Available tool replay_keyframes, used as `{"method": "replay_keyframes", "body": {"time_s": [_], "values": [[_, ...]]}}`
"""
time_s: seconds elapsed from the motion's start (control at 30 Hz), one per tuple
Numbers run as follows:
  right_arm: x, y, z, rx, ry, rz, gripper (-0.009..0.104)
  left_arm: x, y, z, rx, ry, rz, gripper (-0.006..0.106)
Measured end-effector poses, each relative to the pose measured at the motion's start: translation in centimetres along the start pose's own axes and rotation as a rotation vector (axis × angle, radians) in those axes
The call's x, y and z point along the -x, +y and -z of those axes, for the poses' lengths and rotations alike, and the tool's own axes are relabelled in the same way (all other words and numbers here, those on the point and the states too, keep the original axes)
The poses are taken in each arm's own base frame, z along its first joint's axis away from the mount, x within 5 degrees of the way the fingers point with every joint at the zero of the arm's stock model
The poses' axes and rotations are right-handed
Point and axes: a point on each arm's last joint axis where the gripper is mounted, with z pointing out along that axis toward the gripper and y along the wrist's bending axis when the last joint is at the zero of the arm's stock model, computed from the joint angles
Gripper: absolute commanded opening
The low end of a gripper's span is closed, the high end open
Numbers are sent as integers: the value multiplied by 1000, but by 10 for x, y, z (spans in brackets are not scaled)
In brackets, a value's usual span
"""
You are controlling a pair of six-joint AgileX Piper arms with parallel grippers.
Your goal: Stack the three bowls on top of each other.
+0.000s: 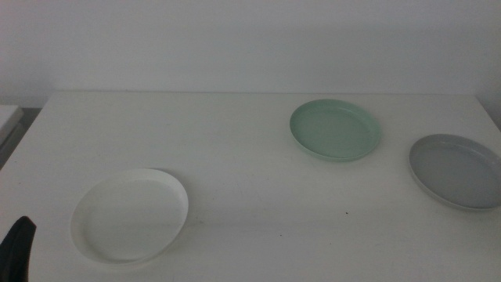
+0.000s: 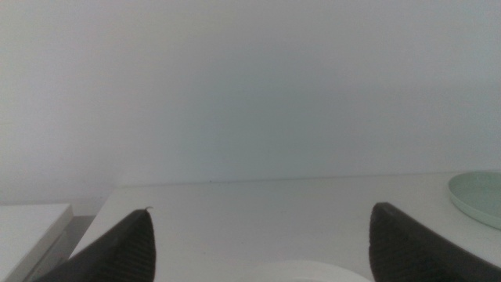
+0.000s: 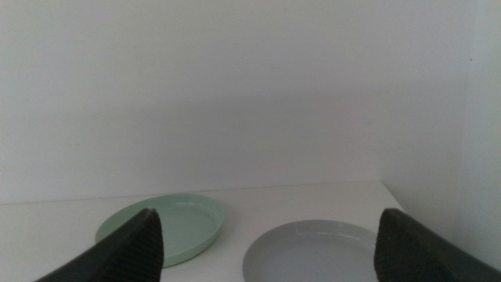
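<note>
While all three bowls lie apart on the table (image 1: 235, 141), none on another, you have the whole stack yet to build, so judge this as the very start.

Nearest you, at the lower left corner of the middle view, the left gripper (image 1: 17, 249) shows only as a dark tip at the frame's bottom edge. Its wrist view shows the two jaws spread wide with nothing between them. Just beside it, slightly right and further in, the white bowl (image 1: 130, 215) sits flat and upright in the lower left of the frame; its rim peeks up between the jaws in the left wrist view (image 2: 313, 271). You probably have it there because that arm reaches it most easily.

At the right edge of the middle view, mid-height, the grey bowl (image 1: 458, 171) lies partly cut off by the frame. The right gripper (image 3: 266, 243) does not appear in the middle view, but its wrist view shows the jaws wide apart and empty, with the grey bowl low between them, near but not touched.

Farthest back, right of centre, the mint green bowl (image 1: 335, 130) rests close to the grey one without touching it, well apart from the white bowl. Its central spot makes it a likely base.
</note>
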Motion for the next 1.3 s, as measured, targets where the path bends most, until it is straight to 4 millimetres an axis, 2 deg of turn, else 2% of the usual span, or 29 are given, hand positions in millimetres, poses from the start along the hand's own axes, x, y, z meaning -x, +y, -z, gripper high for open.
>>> {"method": "replay_keyframes", "body": {"time_s": [0.2,0.3,0.4,0.57,0.73,0.87,1.07,1.3], "values": [[5,0,1,0,-8,30,92,0,0,0,0,-1,0,94],[30,2,-2,1,-34,28,92,0,0,0,0,-1,0,94],[68,5,-15,3,12,19,92,0,0,0,0,-1,0,94],[136,12,-51,2,368,-20,92,0,0,0,0,-1,0,94],[171,16,-76,-5,752,-26,92,0,0,0,0,-1,0,94],[185,19,-96,-2,866,-42,92,0,0,0,0,-1,0,94],[189,19,-120,-7,804,-69,92,0,0,0,0,-2,0,94],[189,19,-123,-11,790,-96,92,0,0,0,0,-4,0,94]]}}
